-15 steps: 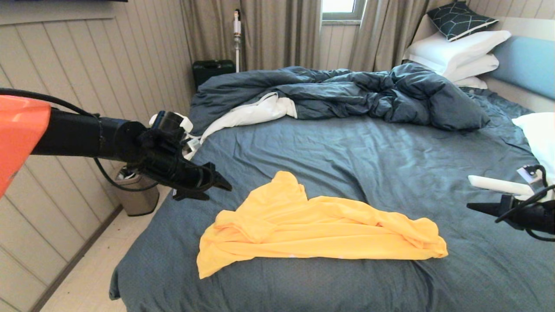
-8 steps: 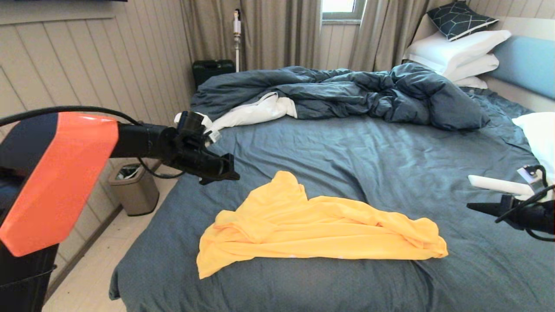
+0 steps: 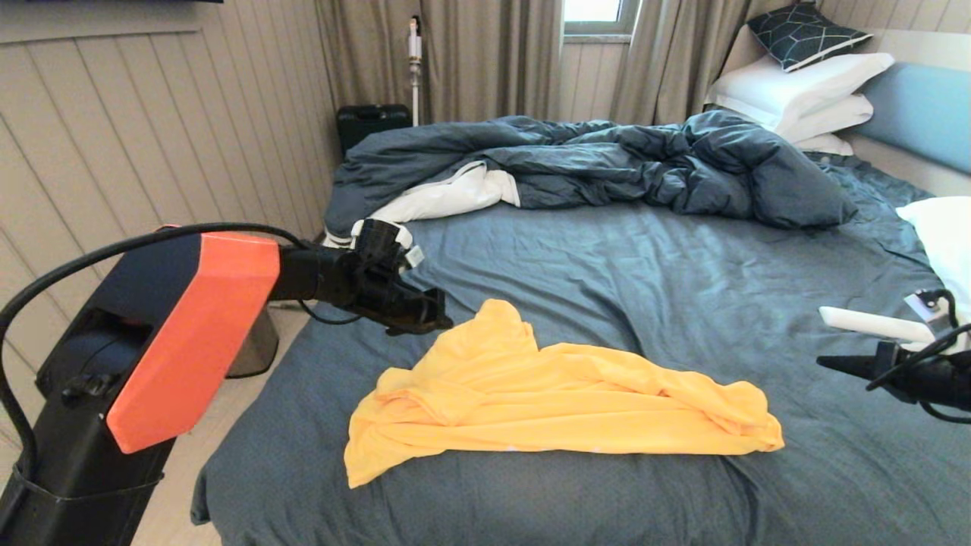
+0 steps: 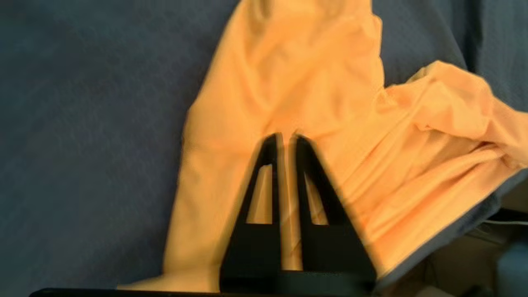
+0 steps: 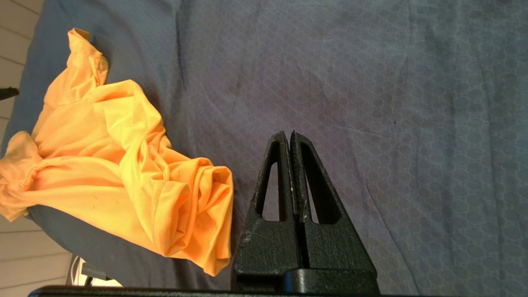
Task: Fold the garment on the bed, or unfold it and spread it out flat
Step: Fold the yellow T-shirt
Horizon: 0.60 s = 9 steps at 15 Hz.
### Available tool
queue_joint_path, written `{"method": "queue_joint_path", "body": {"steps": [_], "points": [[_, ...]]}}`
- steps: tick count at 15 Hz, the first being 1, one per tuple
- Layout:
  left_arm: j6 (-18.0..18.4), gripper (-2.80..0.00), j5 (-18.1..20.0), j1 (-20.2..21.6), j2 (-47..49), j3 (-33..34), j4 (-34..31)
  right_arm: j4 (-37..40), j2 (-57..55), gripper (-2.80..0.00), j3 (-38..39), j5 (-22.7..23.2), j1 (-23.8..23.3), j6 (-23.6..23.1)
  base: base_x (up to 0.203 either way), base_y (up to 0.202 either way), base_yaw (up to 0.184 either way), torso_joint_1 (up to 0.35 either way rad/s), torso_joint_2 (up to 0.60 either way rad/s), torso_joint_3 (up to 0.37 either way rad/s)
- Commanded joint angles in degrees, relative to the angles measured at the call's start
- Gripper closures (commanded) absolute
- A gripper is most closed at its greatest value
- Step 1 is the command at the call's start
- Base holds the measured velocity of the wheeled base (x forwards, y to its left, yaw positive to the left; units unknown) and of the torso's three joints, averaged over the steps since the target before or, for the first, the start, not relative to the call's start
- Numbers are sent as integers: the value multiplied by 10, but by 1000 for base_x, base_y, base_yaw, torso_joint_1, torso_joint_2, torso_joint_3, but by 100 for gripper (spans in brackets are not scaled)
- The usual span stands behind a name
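Observation:
The yellow-orange garment [image 3: 546,394] lies rumpled in a long heap on the slate-blue sheet of the bed [image 3: 683,280], near the front edge. My left gripper [image 3: 440,318] hovers just left of the garment's raised far-left peak. In the left wrist view the garment [image 4: 297,82] fills the space beyond the left gripper [image 4: 287,136], whose fingers stand a narrow gap apart with nothing between them. My right gripper [image 3: 823,361] is shut and empty over the sheet, well right of the garment's right end. In the right wrist view the garment [image 5: 123,165] lies beside that gripper [image 5: 288,134], apart from it.
A rumpled dark blue duvet [image 3: 607,159] with white underside lies across the far half of the bed. White pillows [image 3: 796,91] are stacked at the headboard, and another pillow [image 3: 941,235] sits at the right edge. The bed's left edge drops to the floor.
My left arm has swung right and down toward the garment's far-left peak. Its fingers have gone from wide apart to a narrow gap. The right arm and the garment have not moved.

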State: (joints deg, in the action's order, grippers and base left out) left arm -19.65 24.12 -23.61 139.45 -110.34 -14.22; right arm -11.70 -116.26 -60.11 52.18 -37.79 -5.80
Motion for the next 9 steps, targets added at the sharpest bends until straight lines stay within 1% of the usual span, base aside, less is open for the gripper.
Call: {"method": "queue_joint_path", "body": {"steps": [1,3,4,6,8,9], "points": [[1,-280,1,-2,15,-2,11,-1,0,0,1,3,0,0,0,0,0,0,0,0],[6,-280,-3,-2,25,-2,32,0,0,0,1,3,0,0,0,0,0,0,0,0],[12,-280,-20,-1,37,-2,62,-1,0,0,2,3,1,0,0,0,0,0,0,0],[15,-280,-60,-1,56,-3,88,-1,-1,0,2,3,1,0,0,0,0,0,0,0],[17,-280,-67,-1,60,-3,94,-1,-1,0,2,3,1,0,0,0,0,0,0,0],[36,-280,-72,3,70,-3,109,-1,-1,0,3,3,1,-2,0,0,0,0,0,0]]}}
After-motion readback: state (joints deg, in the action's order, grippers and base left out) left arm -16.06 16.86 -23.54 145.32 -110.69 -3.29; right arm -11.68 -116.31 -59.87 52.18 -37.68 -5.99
